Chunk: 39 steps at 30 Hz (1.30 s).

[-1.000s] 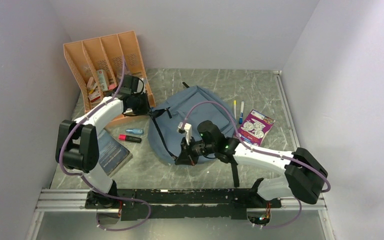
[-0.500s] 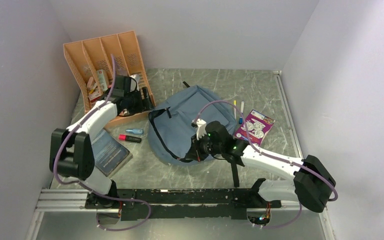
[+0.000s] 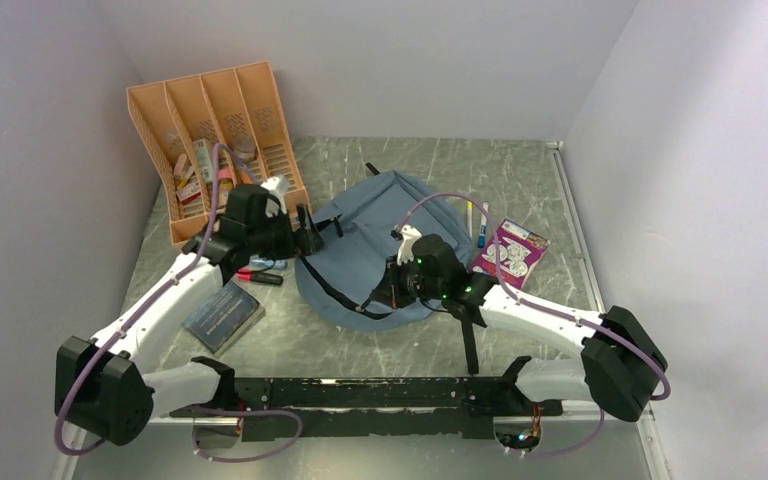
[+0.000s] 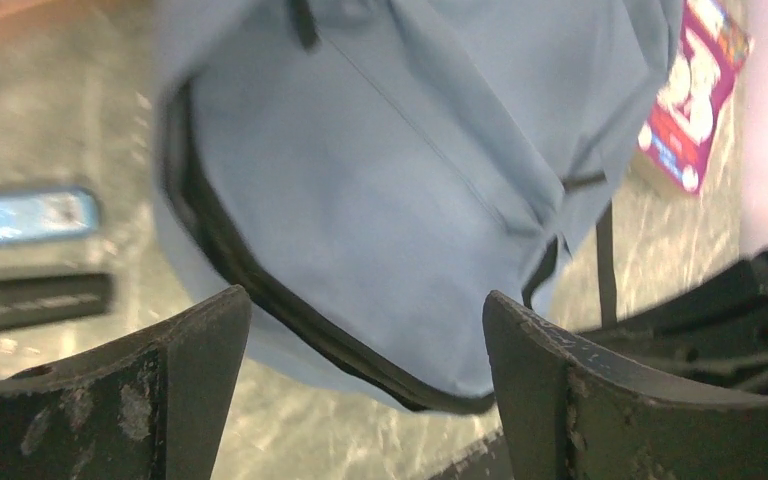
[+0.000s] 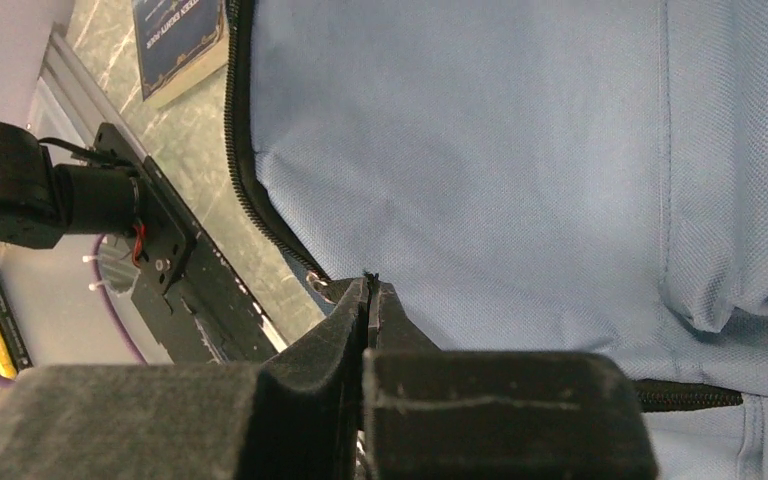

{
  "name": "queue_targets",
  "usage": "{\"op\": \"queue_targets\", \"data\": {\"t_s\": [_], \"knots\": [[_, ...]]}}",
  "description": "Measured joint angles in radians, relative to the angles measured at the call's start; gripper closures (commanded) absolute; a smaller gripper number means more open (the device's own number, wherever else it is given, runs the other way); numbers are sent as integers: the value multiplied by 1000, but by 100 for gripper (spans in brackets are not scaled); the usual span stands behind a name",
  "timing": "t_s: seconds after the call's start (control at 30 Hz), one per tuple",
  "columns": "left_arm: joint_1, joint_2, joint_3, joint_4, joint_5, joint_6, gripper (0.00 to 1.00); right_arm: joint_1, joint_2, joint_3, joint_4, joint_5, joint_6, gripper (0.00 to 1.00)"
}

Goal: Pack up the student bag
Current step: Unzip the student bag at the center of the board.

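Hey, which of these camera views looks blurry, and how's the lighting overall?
Left wrist view: motion-smeared, with the blue marker and the edges of the student bag soft. Right wrist view: sharp, the bag's weave crisp, the shut right claw dark in the foreground. Top external view: evenly lit and sharp.

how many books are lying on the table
2. A dark blue book lies left of the student bag, towards the near edge. A purple book lies right of the bag. Others could be hidden under the bag.
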Motion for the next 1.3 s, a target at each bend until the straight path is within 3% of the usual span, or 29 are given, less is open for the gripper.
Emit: {"op": "queue_targets", "data": {"t_s": [0.2,0.53,0.8,0.9,1.03,1.3], "knots": [[-171,-27,-71,-40,-54,-117,18,-2,0,0,11,7,17,100],[-378,-56,-71,-174,-264,-323,15,-2,0,0,19,20,32,100],[-451,-21,-71,-177,-332,-413,18,-2,-1,0,26,21,41,100],[-453,5,-71,-164,-348,-417,26,-2,-8,0,23,25,42,100],[-453,44,-70,-139,-357,-413,45,-2,-33,0,-3,40,44,100],[-455,68,-56,-130,-402,-385,93,-3,-116,0,-120,128,75,100]]}}
